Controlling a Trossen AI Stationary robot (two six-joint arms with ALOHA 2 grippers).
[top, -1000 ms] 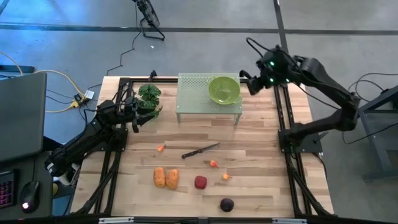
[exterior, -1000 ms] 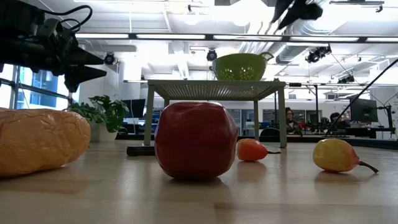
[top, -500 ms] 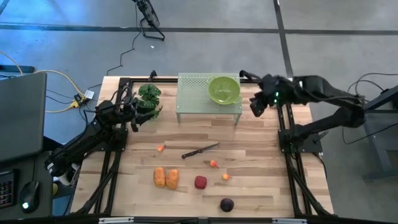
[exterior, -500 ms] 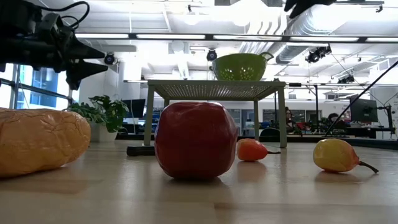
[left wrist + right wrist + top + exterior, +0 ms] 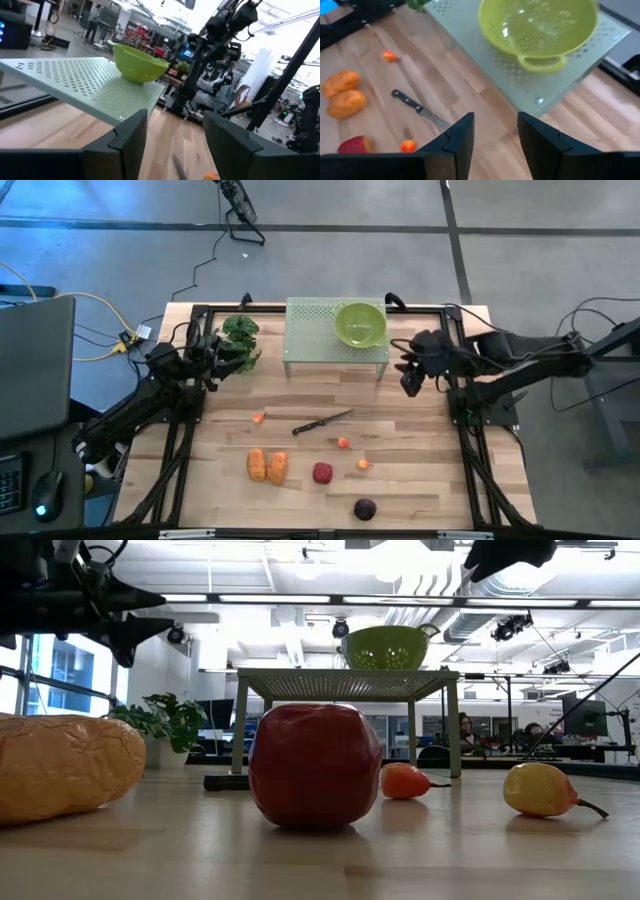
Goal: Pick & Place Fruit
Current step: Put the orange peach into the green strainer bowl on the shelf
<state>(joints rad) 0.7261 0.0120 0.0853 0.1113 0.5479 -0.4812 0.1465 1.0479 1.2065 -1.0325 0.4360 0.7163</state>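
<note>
1. Fruit lies loose on the front of the table (image 5: 420,430): two orange pieces (image 5: 267,466), a red apple (image 5: 322,473), a purple one (image 5: 365,509), tiny orange-red bits (image 5: 344,444).
2. Right gripper (image 5: 408,372), jaws apart and empty, hangs by the rack's (image 5: 310,335) right end; the fruit lies forward and leftward of it.
3. Left gripper (image 5: 212,367), also open and empty, hovers beside the leafy bunch (image 5: 240,332), about equally near.
4. The green colander (image 5: 360,324) on the rack holds nothing.

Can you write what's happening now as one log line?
right tool: open, empty, beside green perforated stand | left tool: open, near leafy bunch | red apple-like fruit: untouched
</note>
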